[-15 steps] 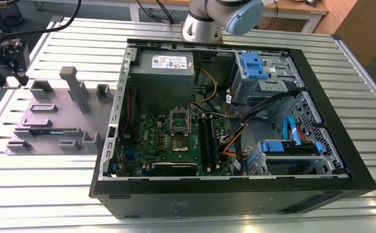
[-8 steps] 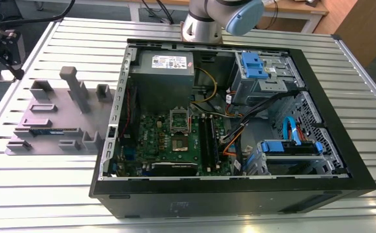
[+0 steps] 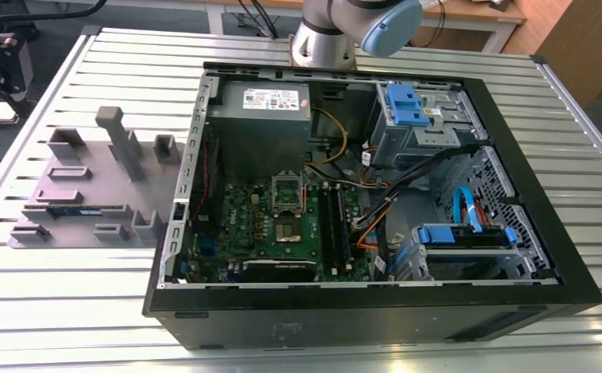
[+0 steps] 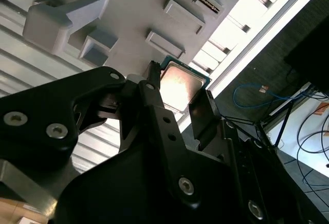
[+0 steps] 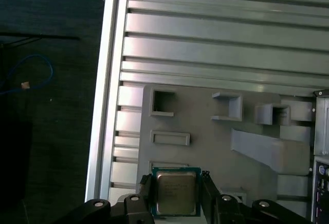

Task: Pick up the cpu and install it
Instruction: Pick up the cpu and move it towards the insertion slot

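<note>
First wrist view: pincer (image 5: 177, 184) grips the cpu (image 5: 176, 196) by two edges over the grey tray (image 5: 205, 149), a slim hold that might slip.

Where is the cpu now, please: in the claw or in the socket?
In the claw: both wrist views show the cpu pinched between its fingers.

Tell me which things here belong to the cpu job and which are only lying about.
Job: cpu, clamped in the gripper; green board in the open case.
Lying about: grey parts tray, memory stick on it, grey power-supply box, blue drive bracket.
</note>
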`<state>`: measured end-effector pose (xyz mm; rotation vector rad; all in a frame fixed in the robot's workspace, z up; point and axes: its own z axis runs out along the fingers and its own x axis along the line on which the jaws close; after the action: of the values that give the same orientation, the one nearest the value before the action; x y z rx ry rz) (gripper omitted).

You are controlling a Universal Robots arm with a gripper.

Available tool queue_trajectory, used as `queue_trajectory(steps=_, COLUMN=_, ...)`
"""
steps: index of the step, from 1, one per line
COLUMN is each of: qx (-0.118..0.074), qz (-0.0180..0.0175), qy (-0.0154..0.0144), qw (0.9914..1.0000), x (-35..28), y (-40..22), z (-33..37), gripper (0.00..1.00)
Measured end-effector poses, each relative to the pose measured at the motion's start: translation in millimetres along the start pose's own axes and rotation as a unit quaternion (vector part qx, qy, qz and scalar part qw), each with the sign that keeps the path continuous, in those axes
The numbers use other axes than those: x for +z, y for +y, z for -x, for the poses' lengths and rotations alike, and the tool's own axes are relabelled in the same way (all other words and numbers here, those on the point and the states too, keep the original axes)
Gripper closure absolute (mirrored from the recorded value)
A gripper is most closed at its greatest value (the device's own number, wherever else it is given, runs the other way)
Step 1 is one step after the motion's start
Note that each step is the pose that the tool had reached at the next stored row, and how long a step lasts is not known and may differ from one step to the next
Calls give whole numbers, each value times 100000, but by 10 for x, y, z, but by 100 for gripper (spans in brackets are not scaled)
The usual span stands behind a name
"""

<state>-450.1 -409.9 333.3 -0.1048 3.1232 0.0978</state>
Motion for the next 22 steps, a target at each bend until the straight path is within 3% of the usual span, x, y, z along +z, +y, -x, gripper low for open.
queue_trajectory(steps=7, qx=-4, qz=1, qy=-2, qw=100000, x=-108, y=7, z=2, gripper=53)
queue_trajectory(steps=22, qx=-6, qz=0, qy=3, qw=100000, x=-120, y=5, z=33, gripper=53)
